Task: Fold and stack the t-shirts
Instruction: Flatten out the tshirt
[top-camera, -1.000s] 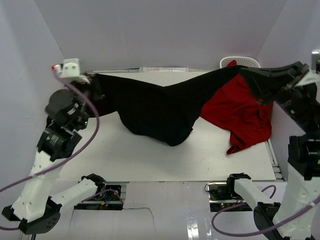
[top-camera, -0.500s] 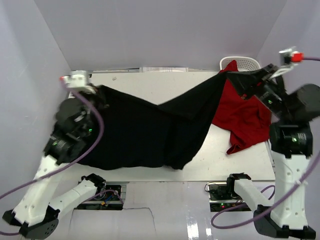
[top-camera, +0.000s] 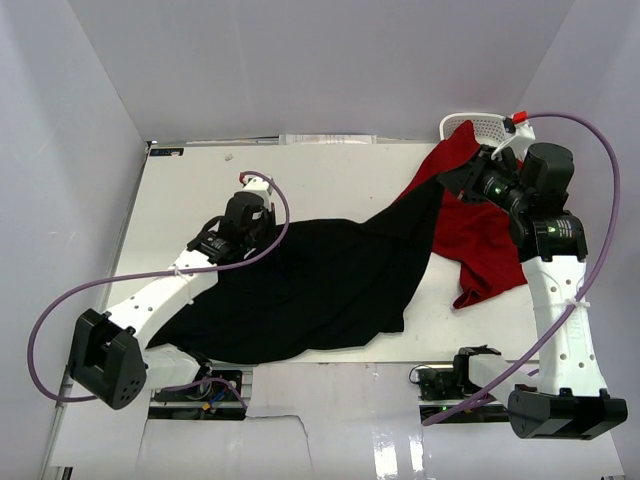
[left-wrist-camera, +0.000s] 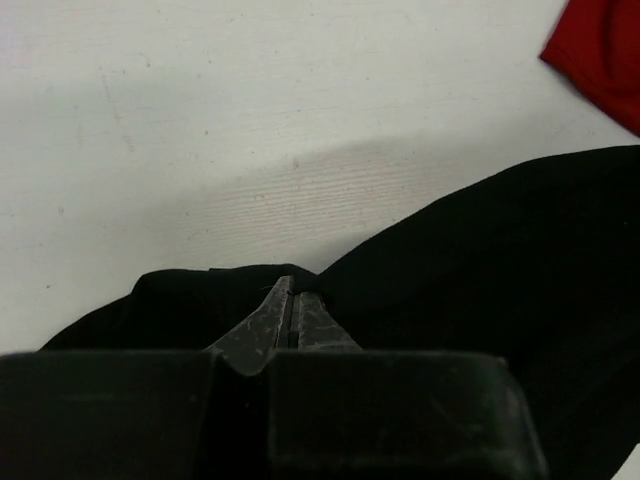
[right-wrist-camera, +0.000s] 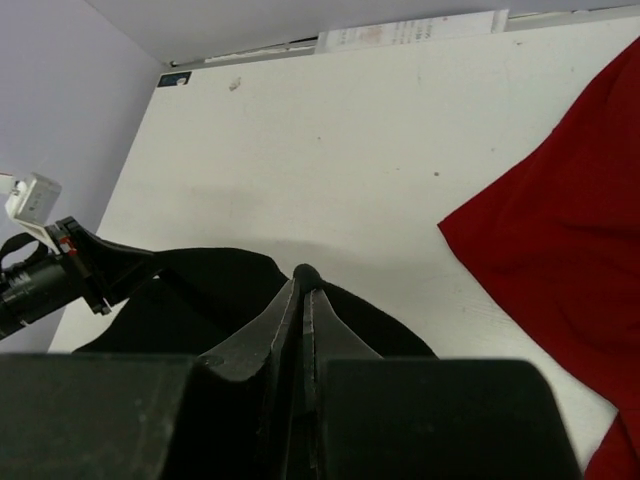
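Note:
The black t-shirt (top-camera: 310, 290) lies spread over the table's near middle, with one corner raised toward the back right. My left gripper (top-camera: 268, 232) is shut on its left upper edge, and cloth bunches at the tips (left-wrist-camera: 292, 285). My right gripper (top-camera: 447, 183) is shut on the raised corner, where a black fold sits between the tips (right-wrist-camera: 305, 275). The red t-shirt (top-camera: 480, 240) lies crumpled at the right, its upper part behind the black cloth. It shows at the top right of the left wrist view (left-wrist-camera: 600, 50) and at the right of the right wrist view (right-wrist-camera: 560, 230).
A white lattice basket (top-camera: 485, 124) stands at the back right corner, partly covered by red cloth. A paper strip (top-camera: 328, 139) lies along the back wall. The black t-shirt's lower hem reaches the table's near edge (top-camera: 330, 358). Walls close in left, right and behind.
Both arms came down and inward from the side walls. The black t-shirt, hanging stretched between them before, now rests spread on the table. Both grips stayed shut.

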